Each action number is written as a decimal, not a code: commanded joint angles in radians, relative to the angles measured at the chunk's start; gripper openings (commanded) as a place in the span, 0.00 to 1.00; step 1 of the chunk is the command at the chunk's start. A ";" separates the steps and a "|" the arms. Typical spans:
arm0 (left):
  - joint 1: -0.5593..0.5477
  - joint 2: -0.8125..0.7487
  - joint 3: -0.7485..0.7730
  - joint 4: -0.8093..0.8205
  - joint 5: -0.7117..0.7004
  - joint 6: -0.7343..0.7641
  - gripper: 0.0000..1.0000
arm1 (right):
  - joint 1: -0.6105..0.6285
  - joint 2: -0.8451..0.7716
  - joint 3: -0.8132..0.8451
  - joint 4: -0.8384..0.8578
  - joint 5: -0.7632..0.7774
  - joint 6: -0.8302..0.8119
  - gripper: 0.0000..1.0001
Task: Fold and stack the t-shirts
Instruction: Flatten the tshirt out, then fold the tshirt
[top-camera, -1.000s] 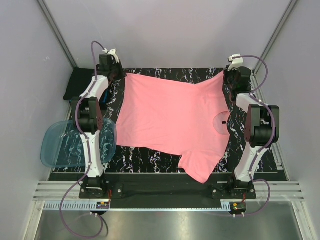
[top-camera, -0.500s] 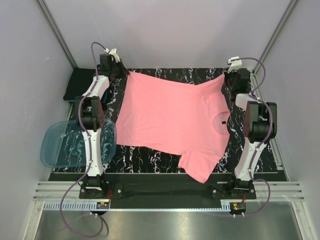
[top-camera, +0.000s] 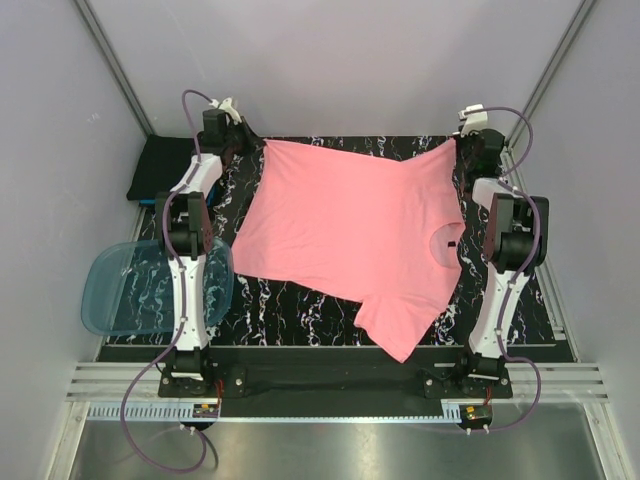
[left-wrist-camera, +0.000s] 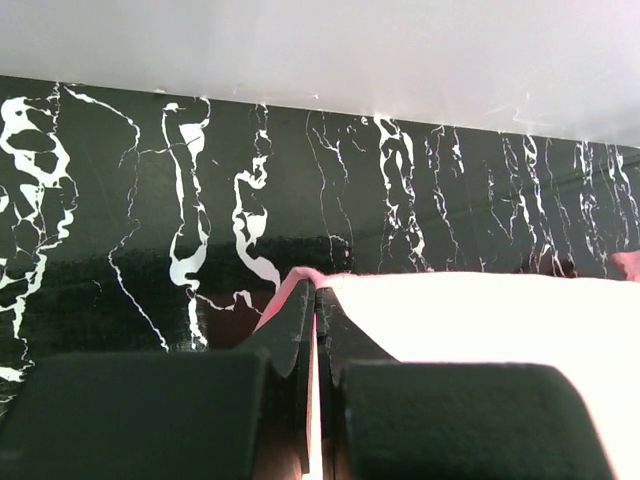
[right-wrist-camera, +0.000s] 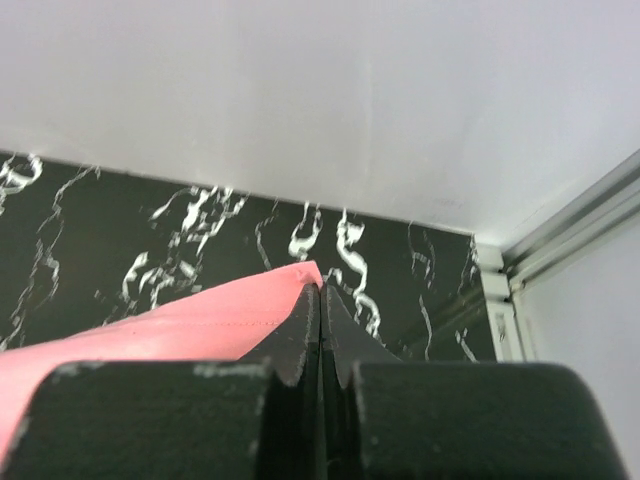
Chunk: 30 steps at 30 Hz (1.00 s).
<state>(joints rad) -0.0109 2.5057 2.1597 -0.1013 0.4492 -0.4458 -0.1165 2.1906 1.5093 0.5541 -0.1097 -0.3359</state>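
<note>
A salmon-pink t-shirt (top-camera: 350, 235) lies spread over the black marbled table (top-camera: 300, 310), its neck hole with a small dark label toward the right and one sleeve hanging over the near edge. My left gripper (top-camera: 252, 147) is shut on the shirt's far left corner; in the left wrist view pink cloth (left-wrist-camera: 480, 330) shows pinched between the closed jaws (left-wrist-camera: 316, 292). My right gripper (top-camera: 462, 145) is shut on the far right corner, where the pink hem (right-wrist-camera: 180, 325) runs into its closed tips (right-wrist-camera: 320, 288). A black t-shirt (top-camera: 158, 165) lies folded at the far left.
A translucent blue plastic tub (top-camera: 130, 290) sits on the table's near left part beside the left arm. White walls close in the back and sides, with a metal frame post (right-wrist-camera: 575, 225) at the far right corner.
Both grippers have moved toward the back wall and a little rightward, dragging the pink shirt's far edge with them. The cloth now lies flatter and more stretched between them.
</note>
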 joint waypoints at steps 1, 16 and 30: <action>0.008 0.001 0.063 0.098 -0.001 -0.018 0.00 | -0.011 0.050 0.113 0.053 0.022 -0.023 0.00; 0.009 0.006 0.042 0.172 -0.078 0.044 0.00 | -0.011 -0.032 0.039 0.092 0.013 -0.009 0.00; 0.040 -0.080 -0.075 0.115 -0.069 0.085 0.00 | -0.011 -0.300 -0.274 0.049 0.091 -0.002 0.00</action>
<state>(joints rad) 0.0170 2.5313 2.1120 -0.0082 0.3927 -0.4038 -0.1200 1.9980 1.2556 0.5781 -0.0662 -0.3435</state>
